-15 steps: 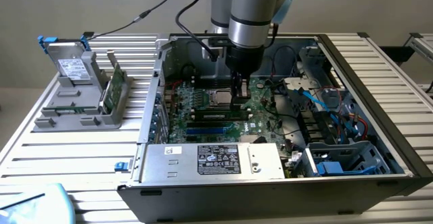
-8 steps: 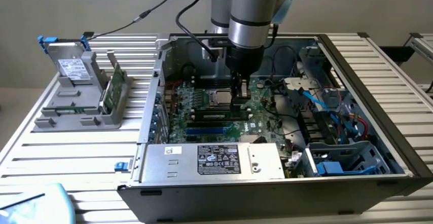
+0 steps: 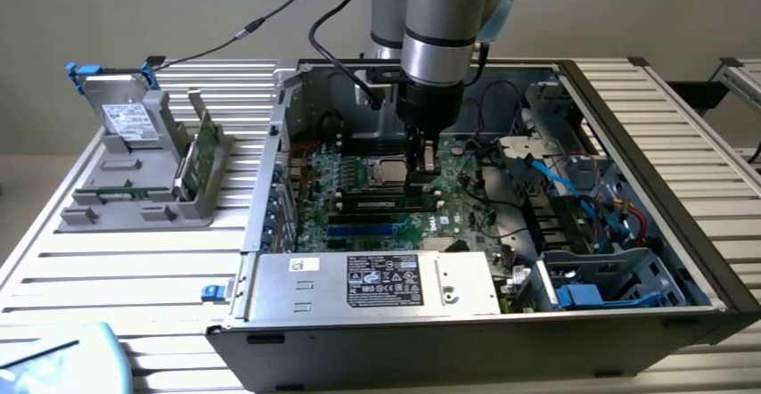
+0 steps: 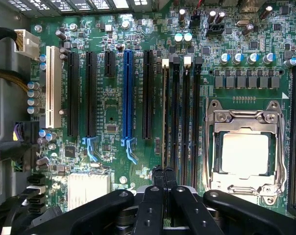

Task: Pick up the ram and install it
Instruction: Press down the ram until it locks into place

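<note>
The ram (image 3: 380,203) stands edge-up in a long black slot on the green motherboard (image 3: 352,180) inside the open computer case. In the wrist view the ram (image 4: 165,117) is a thin line in the slot beside the white latch. My gripper (image 3: 416,178) reaches straight down into the case over one end of that stick. Its black fingers are shut together, and the gripper (image 4: 164,176) sits right on the line of the ram's top edge. I cannot tell whether the tips press on it.
A silver CPU socket (image 4: 243,152) lies beside the memory slots, with black, blue and white expansion slots (image 4: 127,93) on the other side. A power supply (image 3: 374,283) sits at the case front, cables (image 3: 559,176) at the exterior view's right. A grey holder (image 3: 137,176) outside carries another green stick (image 3: 205,149).
</note>
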You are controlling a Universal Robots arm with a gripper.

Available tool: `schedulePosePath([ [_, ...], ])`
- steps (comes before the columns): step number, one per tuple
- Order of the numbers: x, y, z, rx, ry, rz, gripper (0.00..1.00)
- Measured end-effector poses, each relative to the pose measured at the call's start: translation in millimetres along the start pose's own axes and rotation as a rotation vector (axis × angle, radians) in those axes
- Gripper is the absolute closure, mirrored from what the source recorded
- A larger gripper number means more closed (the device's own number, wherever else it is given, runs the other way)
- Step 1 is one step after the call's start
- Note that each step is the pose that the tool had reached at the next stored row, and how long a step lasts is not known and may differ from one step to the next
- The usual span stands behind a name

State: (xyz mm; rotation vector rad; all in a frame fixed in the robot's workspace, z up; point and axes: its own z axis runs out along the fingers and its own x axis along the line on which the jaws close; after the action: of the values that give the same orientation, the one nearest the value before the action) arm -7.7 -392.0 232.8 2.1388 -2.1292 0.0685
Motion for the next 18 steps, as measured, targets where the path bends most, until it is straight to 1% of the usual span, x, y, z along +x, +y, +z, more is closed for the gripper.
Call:
schedulePosePath([
  [18,-0.1,-0.1,1.3,-0.0001,0.0002,0.0,0.89],
])
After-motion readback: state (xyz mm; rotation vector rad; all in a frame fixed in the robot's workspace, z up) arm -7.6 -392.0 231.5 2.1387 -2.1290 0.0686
